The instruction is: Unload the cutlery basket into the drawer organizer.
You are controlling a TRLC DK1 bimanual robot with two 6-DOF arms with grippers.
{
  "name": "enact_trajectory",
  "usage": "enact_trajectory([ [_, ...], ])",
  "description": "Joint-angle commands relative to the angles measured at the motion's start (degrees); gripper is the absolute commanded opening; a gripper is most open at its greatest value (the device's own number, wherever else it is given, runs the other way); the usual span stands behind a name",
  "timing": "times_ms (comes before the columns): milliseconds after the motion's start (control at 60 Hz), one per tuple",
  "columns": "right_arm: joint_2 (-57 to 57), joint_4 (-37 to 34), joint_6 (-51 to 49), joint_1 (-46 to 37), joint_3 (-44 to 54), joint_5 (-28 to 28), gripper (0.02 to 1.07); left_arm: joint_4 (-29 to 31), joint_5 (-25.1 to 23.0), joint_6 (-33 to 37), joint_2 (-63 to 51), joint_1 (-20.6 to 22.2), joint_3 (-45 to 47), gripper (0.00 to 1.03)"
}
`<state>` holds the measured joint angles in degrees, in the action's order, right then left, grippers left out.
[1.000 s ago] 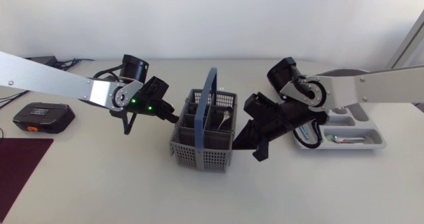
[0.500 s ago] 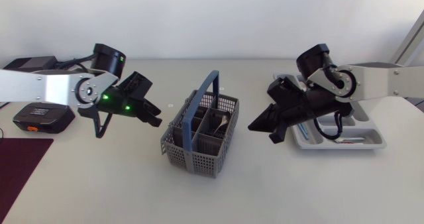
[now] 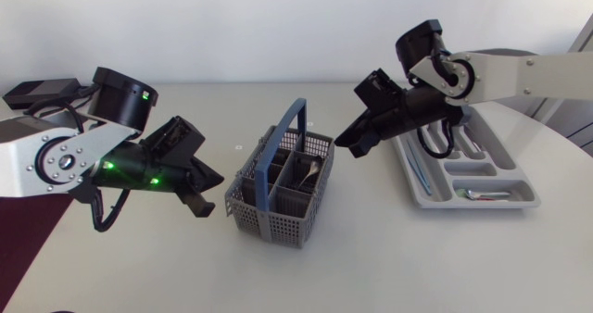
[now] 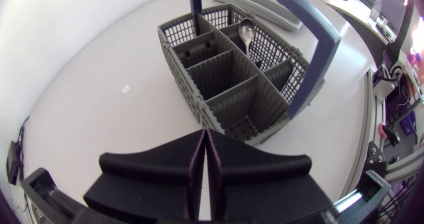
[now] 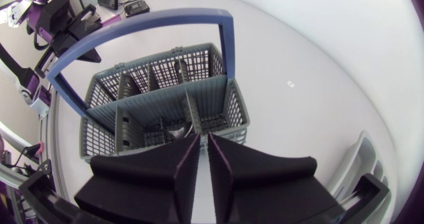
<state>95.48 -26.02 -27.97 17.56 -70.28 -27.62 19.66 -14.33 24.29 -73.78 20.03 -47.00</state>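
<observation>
A grey cutlery basket [image 3: 278, 202] with a blue handle [image 3: 289, 132] stands mid-table. A spoon [image 3: 313, 169] lies in one of its compartments, also seen in the left wrist view as the spoon [image 4: 246, 32]. My left gripper [image 3: 211, 188] hangs just left of the basket, shut and empty; in its own view the left gripper [image 4: 204, 130] points at the basket's corner [image 4: 199, 108]. My right gripper [image 3: 345, 143] hovers beyond the basket's far right corner, apart from it. The right gripper [image 5: 203, 138] shows a narrow gap between its fingers, above the basket [image 5: 165, 98], holding nothing.
The grey drawer organizer [image 3: 505, 205] lies at the right, under my right arm, with some cutlery [image 3: 482, 194] in its front slot. A dark red mat [image 3: 32, 248] covers the table's left front corner. A black box [image 3: 37, 91] sits at the far left.
Both grippers have drawn back from the basket's sides, the left toward the front left, the right up toward the back. The basket turned slightly. The right fingers parted a little.
</observation>
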Motion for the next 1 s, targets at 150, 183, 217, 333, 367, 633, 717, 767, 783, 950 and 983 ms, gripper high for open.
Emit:
enact_trajectory([
  [150,5.1,-6.1,3.4,4.1,-7.8,4.2,0.25,0.0,-0.4,0.8,1.2,1.9,3.3,0.07],
  [183,5.5,-6.6,3.4,4.3,-8.3,4.5,0.26,-0.1,-0.4,0.8,1.4,1.9,3.6,0.07],
  [217,6.0,-7.2,3.7,4.5,-8.9,4.9,0.26,-0.1,-0.4,0.8,1.6,2.0,3.9,0.07],
  [333,7.8,-7.2,3.9,3.7,-10.5,6.9,0.25,-0.1,-0.4,0.8,2.0,2.7,5.2,0.07],
  [367,8.4,-7.2,4.1,3.3,-10.9,6.9,0.25,-0.1,-0.5,0.8,1.9,3.3,5.8,0.07],
  [633,9.9,-7.2,3.9,2.2,-11.6,6.7,0.25,-1.6,-0.5,0.1,1.4,6.2,8.0,0.07],
  [717,9.3,-8.6,3.4,2.4,-11.5,6.7,0.25,-1.6,-0.5,0.0,2.0,5.8,7.8,0.07],
  [767,9.2,-9.7,2.9,2.7,-11.7,6.7,0.25,-1.5,-0.5,0.0,2.5,5.7,7.8,0.07],
  [783,9.2,-10.3,2.8,2.9,-11.8,6.8,0.25,-1.5,-0.5,0.0,2.8,5.7,7.8,0.07],
  [950,9.3,-11.6,2.7,3.5,-12.2,6.9,0.25,-1.1,-0.5,-0.1,4.5,5.6,7.9,0.07],
  [983,9.2,-11.9,2.6,3.8,-12.2,6.9,0.25,-1.0,-0.5,-0.1,5.0,5.6,7.9,0.07],
])
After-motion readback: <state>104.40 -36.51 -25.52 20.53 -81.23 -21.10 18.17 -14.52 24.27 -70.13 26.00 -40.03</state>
